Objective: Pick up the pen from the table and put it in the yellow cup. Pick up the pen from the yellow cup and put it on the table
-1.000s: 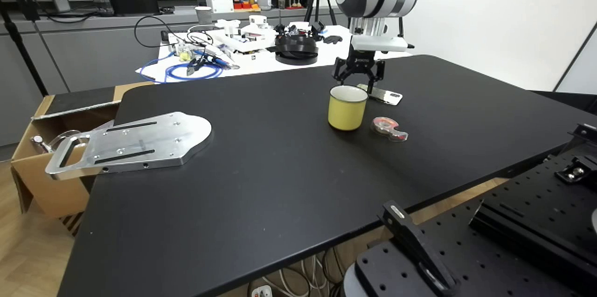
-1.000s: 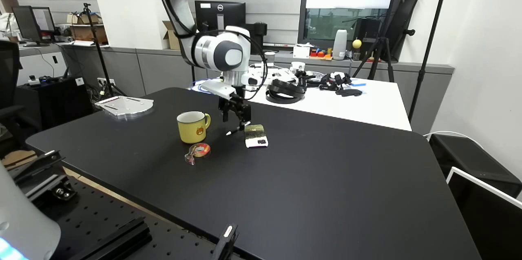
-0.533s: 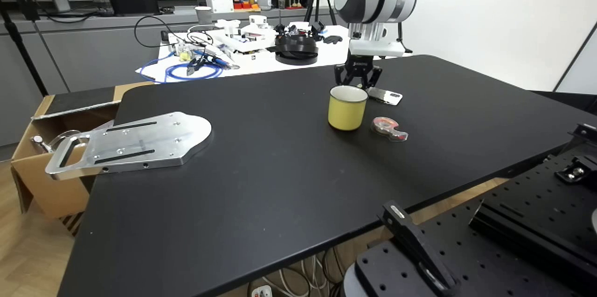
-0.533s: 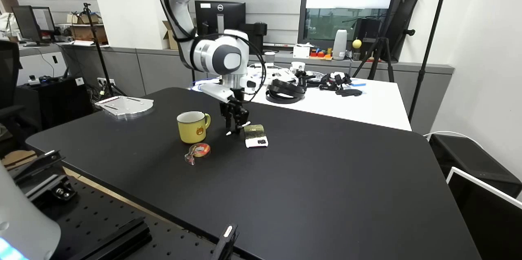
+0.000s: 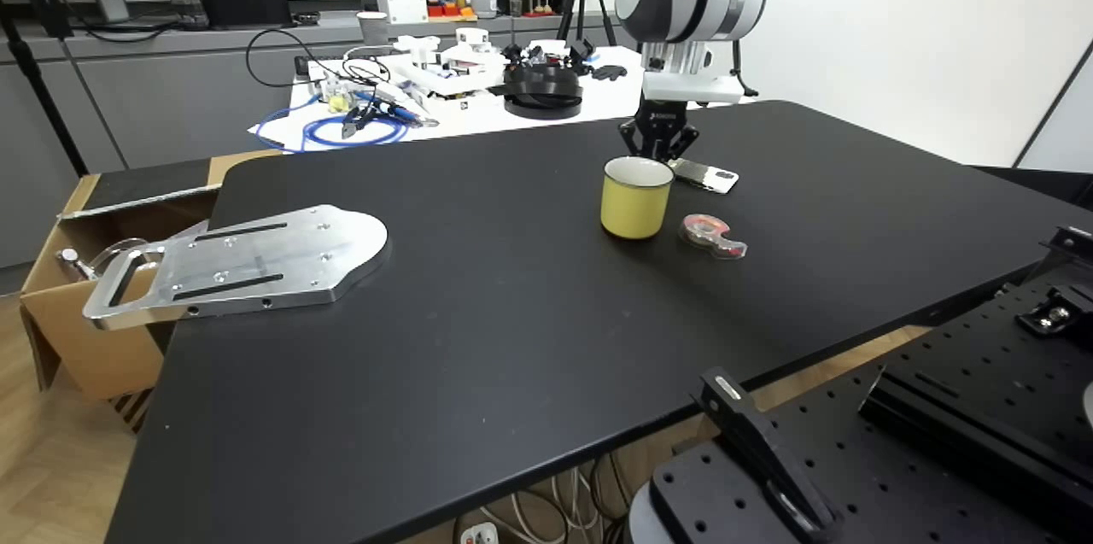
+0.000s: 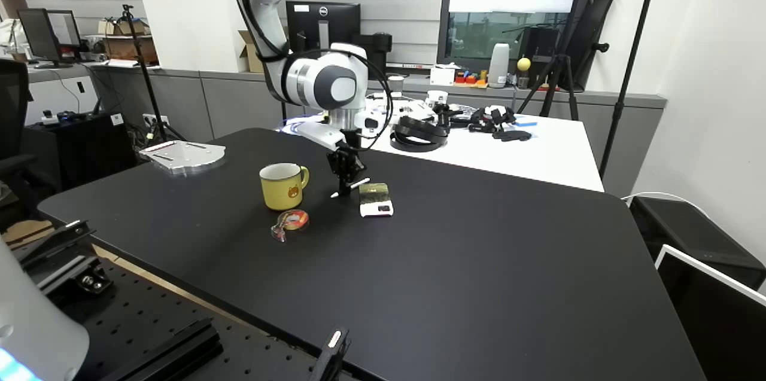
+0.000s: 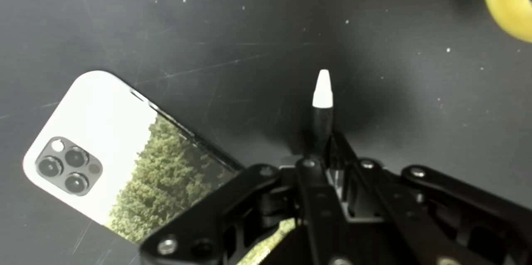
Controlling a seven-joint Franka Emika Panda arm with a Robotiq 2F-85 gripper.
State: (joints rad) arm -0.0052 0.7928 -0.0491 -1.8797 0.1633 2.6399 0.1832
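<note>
Pen [image 7: 323,102] dark, white-tipped, gripped, pointing 12 o'clock in wrist view; cup [image 7: 505,5] at 2 o'clock, yellow, upright on table [image 7: 216,28].

White-tipped pen [image 6: 360,183] in the hand [image 6: 344,191]

From either side of the perforated plate [image 5: 965,360], both exterior views gaze slantwise down over the black table [image 5: 478,356], well back, facing the white table [image 6: 508,157] beyond; they share the yellow cup [image 6: 280,191]. The wrist view stares down from close by at the phone [image 7: 124,152] and pen [image 7: 323,109], the cup's handle [image 7: 507,7] at its upper right.
</note>
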